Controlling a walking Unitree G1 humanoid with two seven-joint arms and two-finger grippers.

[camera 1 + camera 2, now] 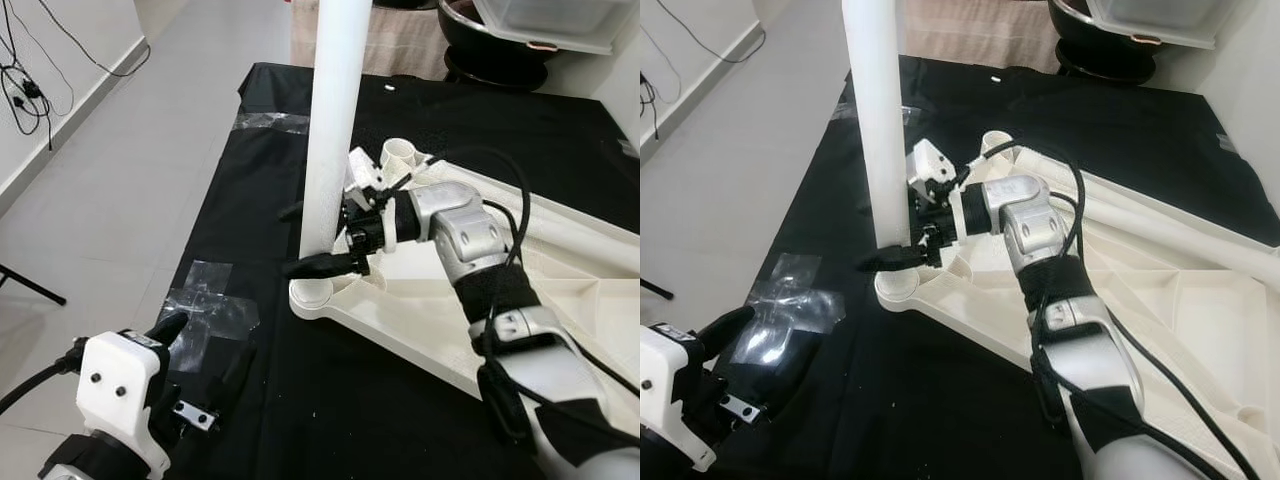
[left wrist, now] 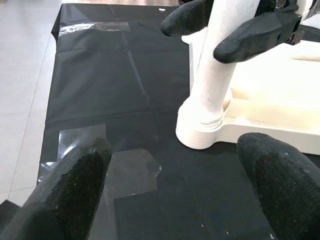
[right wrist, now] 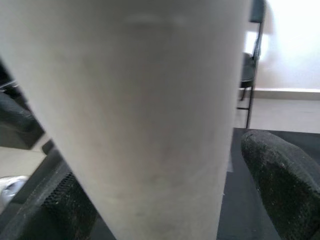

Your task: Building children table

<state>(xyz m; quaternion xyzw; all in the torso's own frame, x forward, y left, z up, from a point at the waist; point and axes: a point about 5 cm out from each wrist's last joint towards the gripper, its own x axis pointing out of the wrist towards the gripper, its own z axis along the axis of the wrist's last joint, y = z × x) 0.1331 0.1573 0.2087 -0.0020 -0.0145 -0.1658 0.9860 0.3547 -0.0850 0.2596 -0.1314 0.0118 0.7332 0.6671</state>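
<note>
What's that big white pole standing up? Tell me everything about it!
It's a table leg: a smooth, round white tube, plastic by the look. It stands upright with its bottom end in a round corner socket of the white tabletop, which lies upside down on a black sheet. Its top runs out of the picture. The right gripper has a black finger on each side of it, low down.

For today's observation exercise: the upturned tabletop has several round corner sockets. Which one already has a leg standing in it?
The socket at the corner nearest the left gripper; the white leg stands upright in it, between the right gripper's open fingers. The far socket stands empty.
</note>
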